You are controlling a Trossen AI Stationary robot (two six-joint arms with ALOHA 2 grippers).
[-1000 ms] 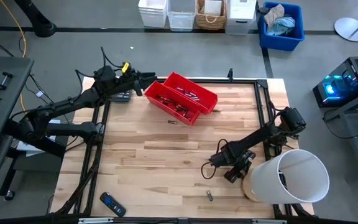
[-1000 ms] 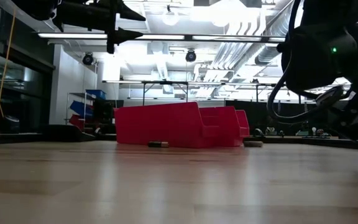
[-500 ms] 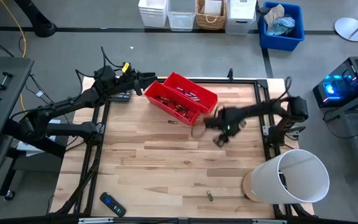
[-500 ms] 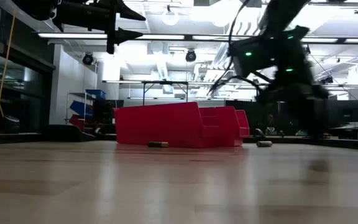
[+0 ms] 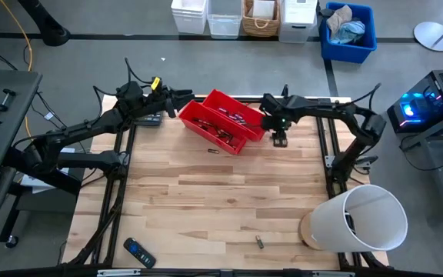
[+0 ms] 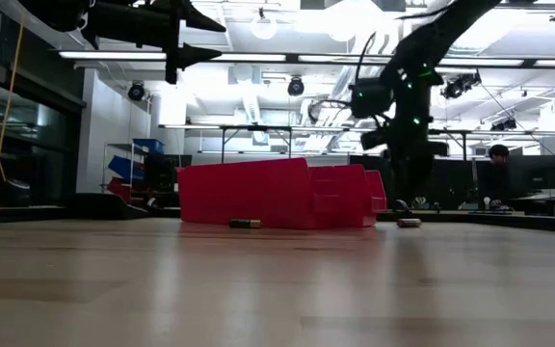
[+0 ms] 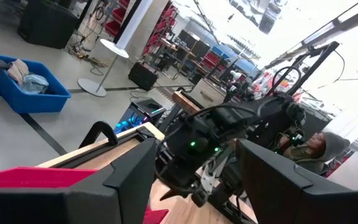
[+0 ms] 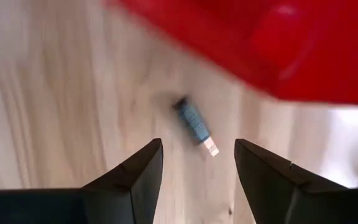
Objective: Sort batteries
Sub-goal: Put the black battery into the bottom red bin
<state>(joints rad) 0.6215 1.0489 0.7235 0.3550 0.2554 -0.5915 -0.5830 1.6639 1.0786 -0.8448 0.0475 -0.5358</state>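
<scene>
Two joined red bins (image 5: 223, 121) stand at the table's far middle with several small batteries (image 5: 220, 132) inside. Loose batteries lie in front of the bins (image 5: 214, 151), near the front edge (image 5: 259, 241), and by the bins' right end (image 8: 194, 126). My right gripper (image 5: 280, 140) hangs open over that last battery, fingers pointing down on either side of it without touching; it also shows in the right wrist view (image 8: 197, 146). My left gripper (image 5: 187, 98) is open and empty, raised at the bins' far left end.
A white bucket (image 5: 360, 219) stands upright at the near right corner. A black remote (image 5: 139, 252) lies near the front left edge. A dark calculator (image 5: 151, 119) lies under the left arm. A person (image 6: 497, 164) sits in the room behind.
My right gripper has swung from beside the white bucket at the near right toward the far edge, past the table's middle, and has come down by the red bins' right end over a battery. The left arm has kept still.
</scene>
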